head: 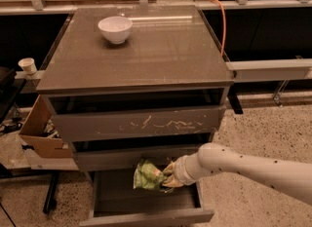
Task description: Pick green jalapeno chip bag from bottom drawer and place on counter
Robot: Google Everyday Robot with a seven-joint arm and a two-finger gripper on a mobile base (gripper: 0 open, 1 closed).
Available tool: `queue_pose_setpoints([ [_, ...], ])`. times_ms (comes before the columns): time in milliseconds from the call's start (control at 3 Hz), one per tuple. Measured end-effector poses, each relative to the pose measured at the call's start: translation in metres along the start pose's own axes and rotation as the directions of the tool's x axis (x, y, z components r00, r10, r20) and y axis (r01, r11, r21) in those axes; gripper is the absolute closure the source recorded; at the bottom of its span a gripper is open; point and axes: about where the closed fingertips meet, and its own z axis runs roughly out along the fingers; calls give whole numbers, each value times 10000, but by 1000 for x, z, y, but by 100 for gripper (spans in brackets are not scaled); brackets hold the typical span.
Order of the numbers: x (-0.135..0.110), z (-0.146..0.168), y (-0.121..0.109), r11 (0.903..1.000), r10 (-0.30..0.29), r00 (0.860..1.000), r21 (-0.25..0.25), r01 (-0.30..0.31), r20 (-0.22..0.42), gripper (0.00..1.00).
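Observation:
The green jalapeno chip bag (pixel 147 176) hangs crumpled just above the dark floor of the open bottom drawer (pixel 146 217), near its back. My gripper (pixel 168 175) reaches in from the right and is shut on the bag's right edge. The white arm stretches away to the lower right. The counter (pixel 161 55) is the glossy grey-brown top of the cabinet, well above the drawer.
A white bowl (pixel 115 28) stands at the counter's back left. The scratched drawer front (pixel 141 123) overhangs the bottom drawer. A cardboard box (pixel 41 131) and a paper cup (pixel 28 66) are on the left. An orange cable (pixel 223 24) runs down at the back right.

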Motion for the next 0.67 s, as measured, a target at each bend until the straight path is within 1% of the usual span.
queue_pose_setpoints([
  [333, -20, -50, 2, 9974, 566, 9984, 457, -564, -41, 100],
  [667, -73, -124, 7, 9991, 260, 9995, 335, -254, -192, 100],
])
